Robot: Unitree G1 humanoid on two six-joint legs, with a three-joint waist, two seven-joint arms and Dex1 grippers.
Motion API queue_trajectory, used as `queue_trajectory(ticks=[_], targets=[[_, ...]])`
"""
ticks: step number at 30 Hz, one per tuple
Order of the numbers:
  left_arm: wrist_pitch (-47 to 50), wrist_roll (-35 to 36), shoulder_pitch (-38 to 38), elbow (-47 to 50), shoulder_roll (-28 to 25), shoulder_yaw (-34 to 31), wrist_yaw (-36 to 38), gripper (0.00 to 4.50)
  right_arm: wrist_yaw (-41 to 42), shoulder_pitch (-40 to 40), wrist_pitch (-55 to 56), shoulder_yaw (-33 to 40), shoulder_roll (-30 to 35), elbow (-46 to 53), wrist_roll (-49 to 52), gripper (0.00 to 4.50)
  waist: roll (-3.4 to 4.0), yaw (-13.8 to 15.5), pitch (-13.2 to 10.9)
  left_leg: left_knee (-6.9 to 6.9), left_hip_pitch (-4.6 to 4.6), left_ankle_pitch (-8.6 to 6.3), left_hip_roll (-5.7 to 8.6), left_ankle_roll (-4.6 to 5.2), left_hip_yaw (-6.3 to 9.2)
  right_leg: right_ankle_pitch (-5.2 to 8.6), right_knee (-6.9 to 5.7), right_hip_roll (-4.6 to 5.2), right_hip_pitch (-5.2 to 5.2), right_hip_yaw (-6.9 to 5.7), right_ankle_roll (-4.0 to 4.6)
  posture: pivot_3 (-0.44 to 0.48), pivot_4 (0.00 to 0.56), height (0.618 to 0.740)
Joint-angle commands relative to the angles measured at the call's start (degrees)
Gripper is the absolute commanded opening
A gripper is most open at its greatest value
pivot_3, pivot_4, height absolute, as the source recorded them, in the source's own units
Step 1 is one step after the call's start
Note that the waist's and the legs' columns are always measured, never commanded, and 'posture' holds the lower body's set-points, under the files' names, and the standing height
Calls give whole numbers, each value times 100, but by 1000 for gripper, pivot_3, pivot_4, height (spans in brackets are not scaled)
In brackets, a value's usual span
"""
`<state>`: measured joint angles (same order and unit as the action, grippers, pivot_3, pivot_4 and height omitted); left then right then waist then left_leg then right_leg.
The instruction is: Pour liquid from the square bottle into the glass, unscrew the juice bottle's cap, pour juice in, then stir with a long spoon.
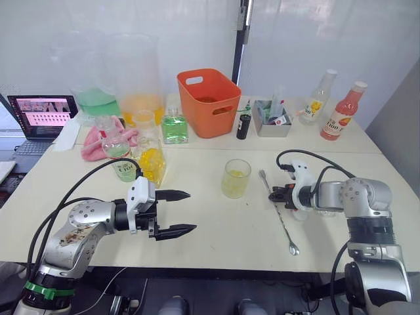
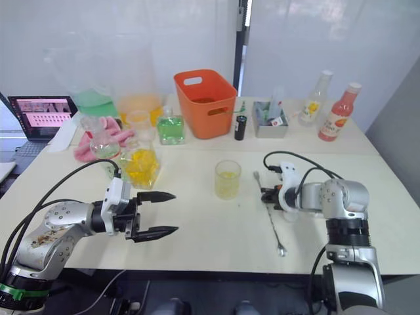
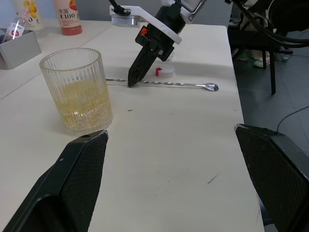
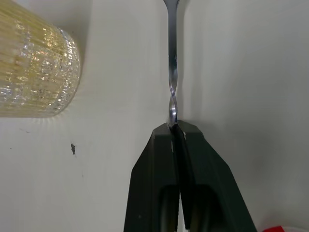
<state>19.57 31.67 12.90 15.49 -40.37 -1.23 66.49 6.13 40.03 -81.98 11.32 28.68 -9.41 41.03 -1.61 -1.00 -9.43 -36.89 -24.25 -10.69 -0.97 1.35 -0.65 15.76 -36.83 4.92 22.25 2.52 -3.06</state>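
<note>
Right gripper [image 4: 175, 126] pinches the spoon [image 1: 279, 210], flat on the table beside the glass [image 1: 235, 178]; left gripper [image 1: 177, 212] gapes empty. Release step, I judge: open, leave spoon on table.

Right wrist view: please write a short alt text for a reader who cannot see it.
The right gripper is closed on the twisted handle of a long spoon lying on a pale table. Beside it stands a ribbed glass holding yellow liquid.
</note>
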Motion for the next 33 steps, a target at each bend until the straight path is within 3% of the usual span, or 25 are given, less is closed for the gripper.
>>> queue_trajectory(ticks=[1, 8, 11, 14, 16, 20, 23, 26, 30, 33], targets=[[-11, 113, 69, 175, -58, -152, -3, 4500, -83, -36, -12, 206, -139, 175, -207, 1313, 0, 0, 0, 0, 0, 0, 0, 0, 2, 0, -1, 0, 1, 1, 0, 0, 150, 739], [-42, 168, 11, 99, -168, -453, -14, 4500, 296, -341, 12, 558, 248, 1730, -20, 3720, 6, 43, -4, 1, -35, 0, 6, 0, 26, 0, -8, 7, 34, 0, -1, 0, 150, 739], [-160, 202, -200, -66, -240, -837, 13, 4500, 1028, -734, 155, 1049, 779, 2847, 508, 4468, 6, 29, -4, 1, -67, 0, 14, 0, 27, -2, -23, 19, 76, 1, -4, 0, 150, 739], [-234, 211, -472, -164, -179, -1212, -175, 4500, 1921, -1891, 963, 1569, 1387, 3554, 493, 4468, 4, 47, -3, 2, -82, -2, 12, 4, 39, -3, -25, 18, 86, -10, -5, 0, 150, 739], [-269, 210, -791, -157, -92, -1475, -370, 4500, 2570, -2984, 1701, 2303, 1393, 3789, 464, 4468, 0, 63, -1, 4, -83, -5, 12, 7, 46, -3, -20, 18, 80, -18, -5, 0, 150, 739], [-458, 51, -1300, -298, -25, -1839, -618, 4500, 3274, -4489, 3004, 3191, 989, 4003, 319, 4468, 3, 78, -1, 6, -84, -6, 15, 8, 38, 0, -11, 27, 78, -10, -9, 0, 150, 739], [-776, -143, -1602, -583, 1, -2040, -698, 4500, 3488, -5367, 3891, 3380, 726, 3777, -156, 4468, 3, 27, -2, 3, -66, -3, 9, 5, 28, 1, -5, 26, 64, -5, -10, 0, 150, 739], [-958, -187, -1681, -870, 21, -2159, -764, 4500, 3657, -5840, 4913, 3477, 459, 3488, -583, 4468, 3, 21, -2, 6, 7, -16, -9, -15, 19, 24, 15, 24, -6, -10, 20, 0, 150, 739], [-1145, -300, -1673, -1156, -28, -2116, -702, 4500, 3737, -6013, 5538, 3311, 457, 3337, -864, 4468, 12, 19, 3, 13, 6, -29, -7, -37, 6, 34, 11, 39, 1, -3, 44, 0, 150, 739], [-1182, -279, -1590, -1302, -89, -2106, -645, 4500, 3755, -6010, 5680, 3203, 531, 3240, -922, 4468, 12, 23, 3, 13, 6, -21, -9, -23, 4, 16, 10, 37, 2, -2, 11, 0, 150, 739]])
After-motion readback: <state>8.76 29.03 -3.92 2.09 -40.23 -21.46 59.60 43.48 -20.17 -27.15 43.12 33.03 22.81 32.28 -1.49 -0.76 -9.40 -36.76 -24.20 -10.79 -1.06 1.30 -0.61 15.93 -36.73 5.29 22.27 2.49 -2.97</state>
